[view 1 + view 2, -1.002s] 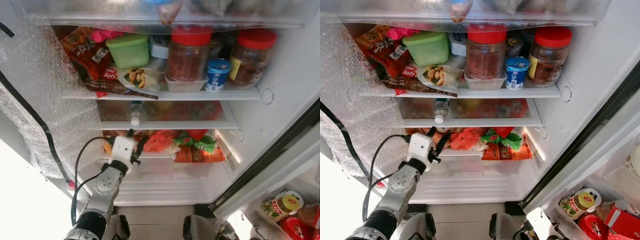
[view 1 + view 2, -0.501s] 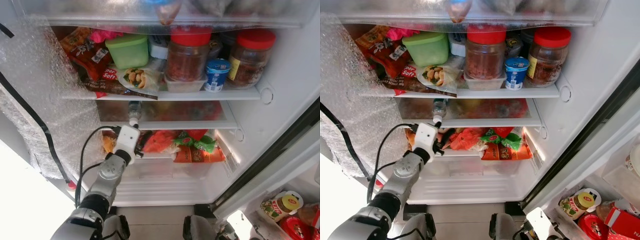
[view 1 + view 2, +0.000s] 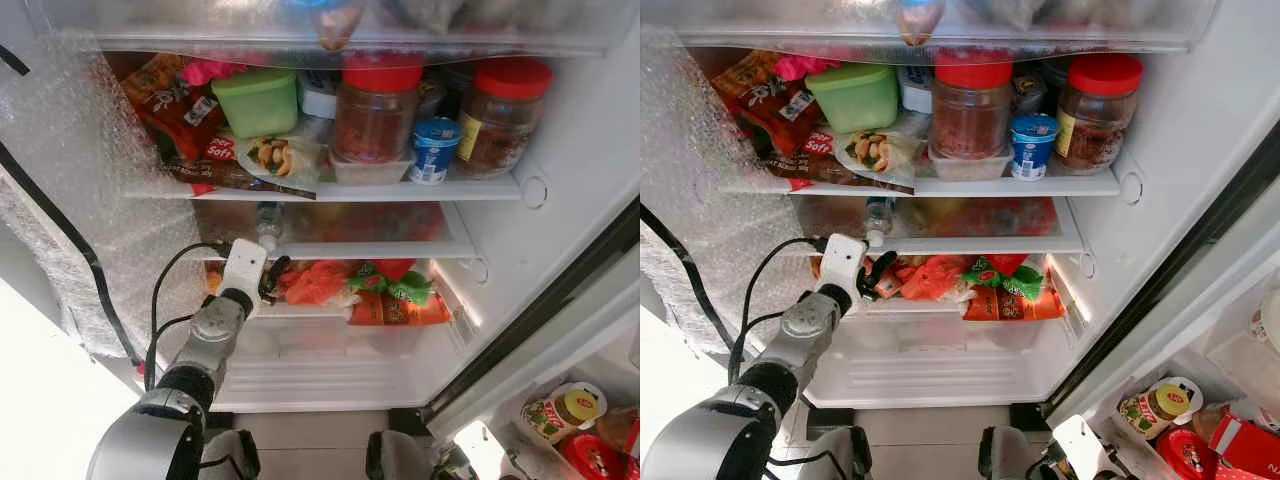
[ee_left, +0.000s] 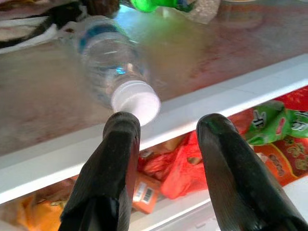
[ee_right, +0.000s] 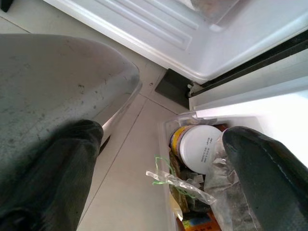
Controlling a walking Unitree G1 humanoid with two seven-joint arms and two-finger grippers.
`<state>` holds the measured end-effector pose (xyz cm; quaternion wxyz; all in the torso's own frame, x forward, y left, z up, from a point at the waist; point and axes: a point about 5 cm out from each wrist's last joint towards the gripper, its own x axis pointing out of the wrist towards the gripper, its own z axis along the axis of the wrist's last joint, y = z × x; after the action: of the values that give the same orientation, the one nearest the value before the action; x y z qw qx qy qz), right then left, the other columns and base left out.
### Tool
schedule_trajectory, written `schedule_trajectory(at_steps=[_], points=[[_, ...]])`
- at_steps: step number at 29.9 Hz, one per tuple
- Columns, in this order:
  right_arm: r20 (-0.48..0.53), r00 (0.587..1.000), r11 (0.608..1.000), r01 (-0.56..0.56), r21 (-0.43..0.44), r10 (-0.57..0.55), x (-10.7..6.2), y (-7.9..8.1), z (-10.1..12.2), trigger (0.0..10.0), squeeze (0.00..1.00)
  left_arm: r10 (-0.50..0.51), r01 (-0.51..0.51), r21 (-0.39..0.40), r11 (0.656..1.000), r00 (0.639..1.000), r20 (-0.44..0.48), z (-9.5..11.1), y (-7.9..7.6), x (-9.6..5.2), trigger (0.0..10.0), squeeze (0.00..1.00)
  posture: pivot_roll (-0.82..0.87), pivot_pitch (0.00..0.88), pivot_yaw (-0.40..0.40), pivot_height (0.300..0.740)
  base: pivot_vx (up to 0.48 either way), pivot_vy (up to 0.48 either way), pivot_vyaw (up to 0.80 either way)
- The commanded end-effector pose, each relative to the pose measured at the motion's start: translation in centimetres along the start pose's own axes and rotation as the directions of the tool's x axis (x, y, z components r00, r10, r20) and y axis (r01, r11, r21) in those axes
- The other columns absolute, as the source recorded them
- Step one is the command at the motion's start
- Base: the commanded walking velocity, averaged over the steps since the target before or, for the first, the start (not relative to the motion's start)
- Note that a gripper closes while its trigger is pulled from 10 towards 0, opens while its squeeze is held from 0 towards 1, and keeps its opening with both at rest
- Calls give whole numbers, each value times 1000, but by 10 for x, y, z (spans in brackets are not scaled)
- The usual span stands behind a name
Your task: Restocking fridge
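Observation:
A clear water bottle (image 4: 110, 62) with a white cap (image 3: 268, 240) lies on its side on the middle glass shelf (image 3: 400, 247), cap toward the front edge. My left gripper (image 4: 168, 127) is open and holds nothing. It sits just in front of and below the cap, at the shelf's front lip. In the left eye view, its black fingers (image 3: 272, 272) point at the red bag (image 3: 318, 282) on the shelf underneath. My right gripper (image 5: 163, 139) hangs low beside the fridge, open and holding nothing, over the floor tiles and a door bin.
The top shelf carries a green tub (image 3: 258, 100), two red-lidded jars (image 3: 378, 110), a blue cup (image 3: 435, 148) and snack packets (image 3: 175, 100). Red, green and orange bags (image 3: 395, 308) crowd the lower shelf. Bubble wrap (image 3: 80, 180) lines the left wall. Jars (image 3: 560, 410) fill the door bin at lower right.
My left arm has risen from drawer level to the front edge of the middle shelf, bringing its fingers close under the bottle's cap. The bottle has not moved.

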<state>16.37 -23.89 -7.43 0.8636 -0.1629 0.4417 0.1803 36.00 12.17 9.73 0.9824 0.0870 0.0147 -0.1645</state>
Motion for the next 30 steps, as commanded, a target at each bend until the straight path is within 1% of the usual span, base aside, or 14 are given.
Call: schedule_trajectory(at_steps=[1, 4, 12, 20, 28, 30], points=[[-106, 989, 995, -100, 8, 100, 0, 28, -23, 10000, 0, -16, 16, 5, 1000, 1000, 1, 2, -3, 2, 10000, 0, -106, 91, 7, 607, 0, 0, 0], [-106, 989, 995, -102, 7, 102, 0, 28, -24, 10000, 0, -8, 8, 11, 1000, 1000, 1, 4, -5, 4, 10000, 0, -107, 92, 8, 607, 0, 0, 0], [-109, 988, 994, -106, 9, 106, 0, 29, -24, 10000, 0, 4, -5, 18, 1000, 1000, 15, 11, -1, 9, 10000, 0, -107, 97, 12, 607, 0, 0, 0], [-108, 988, 994, -107, 10, 107, 0, 29, -24, 10000, 0, 19, -19, 21, 1000, 1000, 14, 14, 2, 10, 10000, 0, -111, 97, 13, 607, 0, 0, 0], [-107, 988, 994, -108, 9, 108, 0, 29, -24, 10000, 0, 76, -76, 31, 997, 997, -3, 19, 15, 12, 10000, 0, -115, 91, 15, 607, 0, 0, 0], [-107, 989, 994, -106, 11, 107, 0, 29, -24, 10000, 0, 78, -78, 22, 997, 997, 11, 21, 16, 13, 10000, 0, -114, 89, 16, 607, 0, 0, 0]])
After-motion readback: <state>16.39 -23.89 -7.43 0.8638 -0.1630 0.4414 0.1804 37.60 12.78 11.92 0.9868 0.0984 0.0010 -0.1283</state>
